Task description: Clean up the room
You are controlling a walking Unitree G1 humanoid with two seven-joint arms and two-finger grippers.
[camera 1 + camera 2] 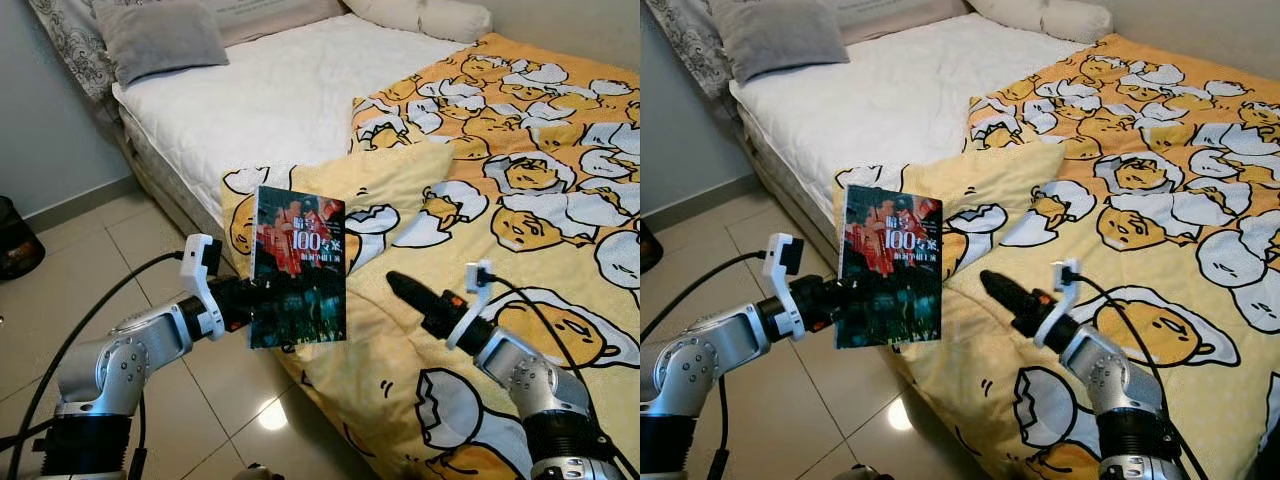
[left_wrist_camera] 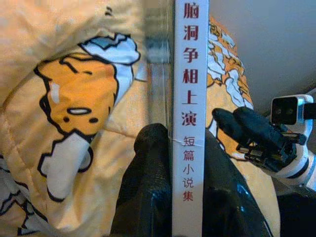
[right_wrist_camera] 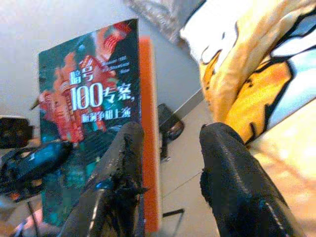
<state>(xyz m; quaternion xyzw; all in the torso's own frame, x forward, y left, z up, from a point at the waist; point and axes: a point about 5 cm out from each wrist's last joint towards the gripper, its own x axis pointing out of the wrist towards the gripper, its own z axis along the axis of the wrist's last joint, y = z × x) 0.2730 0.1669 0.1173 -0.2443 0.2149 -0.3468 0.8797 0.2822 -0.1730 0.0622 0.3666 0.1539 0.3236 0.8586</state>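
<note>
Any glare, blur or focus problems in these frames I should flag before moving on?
Left eye view: sharp, with a bright glare spot on the floor tiles below the book. Right eye view: the same spot. Left wrist view: the book's spine is readable, the left gripper holding it is dark, the blanket soft. Right wrist view: hazy, with the right gripper blurred up close.

Book [image 1: 298, 268] upright before the bed [image 1: 300, 90], left of the right end effector [image 1: 404, 289].

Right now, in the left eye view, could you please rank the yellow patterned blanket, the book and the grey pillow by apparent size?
1. yellow patterned blanket
2. book, gripped by the left gripper
3. grey pillow

Book and pillow look close; the book is nearer the camera, so that order is unsure.
</note>
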